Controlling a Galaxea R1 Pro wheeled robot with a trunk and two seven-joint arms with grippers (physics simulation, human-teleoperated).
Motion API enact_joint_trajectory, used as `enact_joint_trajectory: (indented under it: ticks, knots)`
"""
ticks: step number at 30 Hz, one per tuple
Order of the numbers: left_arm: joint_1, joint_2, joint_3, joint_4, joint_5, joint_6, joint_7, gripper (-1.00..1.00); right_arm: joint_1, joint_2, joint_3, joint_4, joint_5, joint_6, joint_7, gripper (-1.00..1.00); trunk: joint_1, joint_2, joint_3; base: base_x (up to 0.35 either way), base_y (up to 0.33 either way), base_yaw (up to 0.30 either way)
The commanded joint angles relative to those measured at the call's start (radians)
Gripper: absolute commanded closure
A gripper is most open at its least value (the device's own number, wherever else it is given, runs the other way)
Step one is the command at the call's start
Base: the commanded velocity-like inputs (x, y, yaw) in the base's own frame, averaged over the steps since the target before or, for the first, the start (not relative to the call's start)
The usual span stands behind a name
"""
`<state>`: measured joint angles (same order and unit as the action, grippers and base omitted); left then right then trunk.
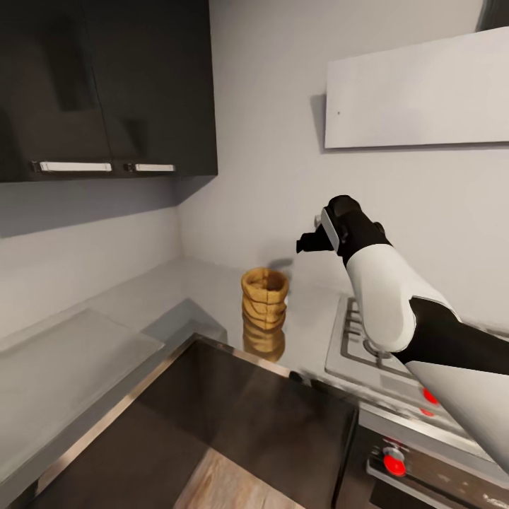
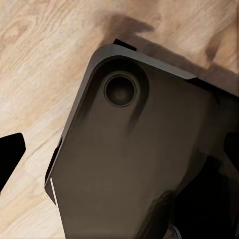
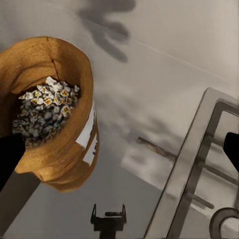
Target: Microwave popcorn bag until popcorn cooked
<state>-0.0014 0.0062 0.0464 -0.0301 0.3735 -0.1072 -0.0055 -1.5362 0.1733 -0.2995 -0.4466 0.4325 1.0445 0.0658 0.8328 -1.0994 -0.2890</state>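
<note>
While its jaws stand wide apart with nothing between them, the right gripper (image 1: 309, 242) hangs above the countertop (image 1: 205, 283), just beside the upright, open bag (image 1: 264, 297); the hob (image 1: 367, 346) lies beyond; left gripper's jaws can't be judged

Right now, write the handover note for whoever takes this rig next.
Right gripper: open, empty, raised above the countertop, beside and above the popcorn bag.
Left gripper: state cannot be told; its camera faces the wooden floor.
Bag: upright on the countertop left of the gas hob, kernels inside.
Done: nothing gripped.
Left: grasp bag, load the microwave, heat.
</note>
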Motion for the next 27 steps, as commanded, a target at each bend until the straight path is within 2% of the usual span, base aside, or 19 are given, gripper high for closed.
enact_joint_trajectory:
  ticks: [1, 6, 14, 21, 27]
  knots:
    - [0.0, 0.0, 0.004, -0.001, 0.001, -0.002, -0.001, -1.0, -0.001, 0.001, -0.007, -0.001, 0.01, 0.003, 0.007, -1.0, 0.001, -0.001, -0.001, 0.279, 0.017, 0.0]
    - [0.0, 0.0, 0.004, -0.001, 0.001, -0.002, -0.001, -1.0, 0.004, 0.001, -0.008, 0.001, 0.008, 0.003, 0.008, -1.0, 0.001, -0.001, -0.001, 0.218, 0.005, 0.0]
    - [0.0, 0.0, 0.004, -0.001, 0.001, -0.002, -0.001, -1.0, 0.01, 0.001, -0.008, 0.013, 0.006, 0.003, 0.008, -1.0, 0.001, -0.001, -0.001, 0.023, 0.0, 0.0]
    - [0.0, 0.0, 0.004, -0.001, 0.001, -0.002, -0.001, -1.0, 0.01, 0.001, -0.009, 0.188, 0.007, 0.003, 0.007, -1.0, 0.001, -0.001, -0.001, 0.0, 0.0, 0.0]
    - [0.0, 0.0, 0.004, -0.001, 0.001, -0.002, -0.001, -1.0, 0.01, 0.001, -0.017, 0.197, 0.009, 0.003, 0.006, -1.0, 0.001, -0.001, -0.001, 0.0, 0.0, 0.0]
